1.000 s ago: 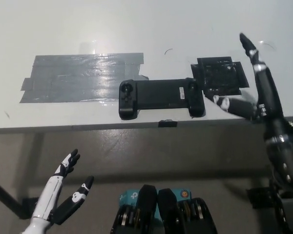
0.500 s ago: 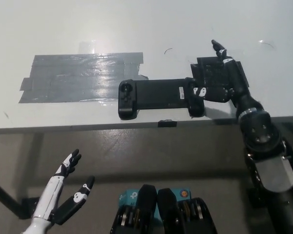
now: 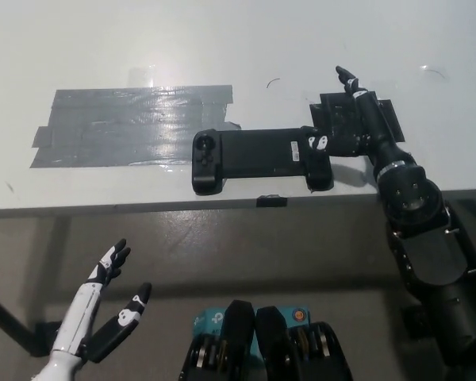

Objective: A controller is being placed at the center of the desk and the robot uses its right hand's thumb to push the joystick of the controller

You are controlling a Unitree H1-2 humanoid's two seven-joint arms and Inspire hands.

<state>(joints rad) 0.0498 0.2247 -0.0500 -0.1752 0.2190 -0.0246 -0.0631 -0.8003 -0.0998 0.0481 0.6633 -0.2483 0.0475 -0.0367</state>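
Controller (image 3: 262,159) on desk (image 3: 222,48), right hand (image 3: 355,127) touching its right end

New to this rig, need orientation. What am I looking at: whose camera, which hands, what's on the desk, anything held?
One picture, from a camera on a humanoid robot's head, looking steeply down. On the white desk lies a black game controller, between a grey tape patch and a black tape patch. The black right hand reaches over the controller's right end, its thumb tip at the joystick there. It grips nothing. The white left hand rests open below the desk edge, lower left, holding nothing.
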